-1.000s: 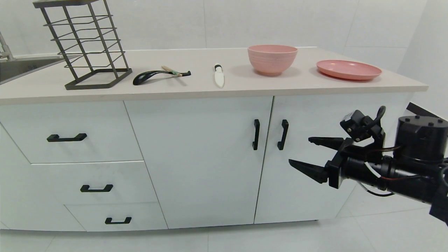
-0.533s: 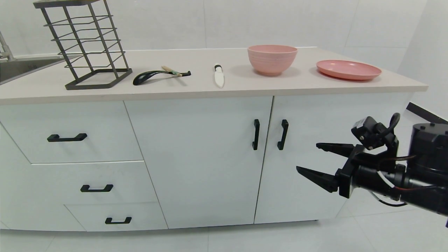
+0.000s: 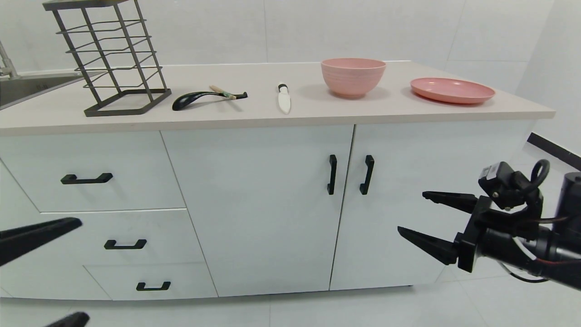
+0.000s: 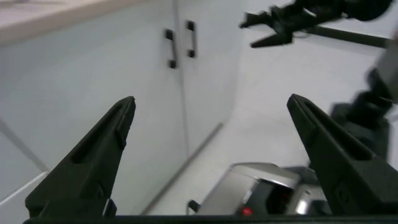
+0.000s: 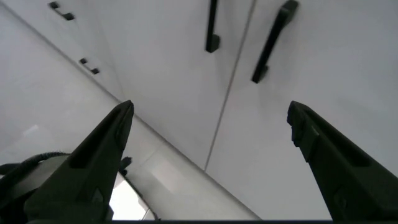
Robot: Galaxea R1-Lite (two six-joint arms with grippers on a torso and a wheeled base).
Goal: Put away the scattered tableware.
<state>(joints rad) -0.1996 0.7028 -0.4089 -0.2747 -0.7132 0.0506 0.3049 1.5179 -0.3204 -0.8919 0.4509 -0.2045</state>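
On the countertop (image 3: 254, 113) lie a pink bowl (image 3: 353, 76), a pink plate (image 3: 452, 90), a white knife (image 3: 284, 99), a black spoon (image 3: 199, 97) and a wooden-handled utensil (image 3: 222, 92) across the spoon's handle. My right gripper (image 3: 411, 212) (image 5: 210, 107) is open and holds nothing, low in front of the right cabinet door, well below the counter. My left gripper (image 3: 81, 268) (image 4: 211, 99) is open too, in front of the drawers at the lower left. The left wrist view also catches the right gripper (image 4: 249, 32) farther off.
A black wire rack (image 3: 113, 59) stands on the counter's left part beside a sink (image 3: 32, 86). Two black door handles (image 3: 332, 174) (image 3: 366, 174) sit mid-cabinet, and three drawers (image 3: 86, 178) are stacked on the left. Light tiled floor lies below.
My right gripper has drifted right, still open. The left gripper's fingers have come into the head view at the lower left.
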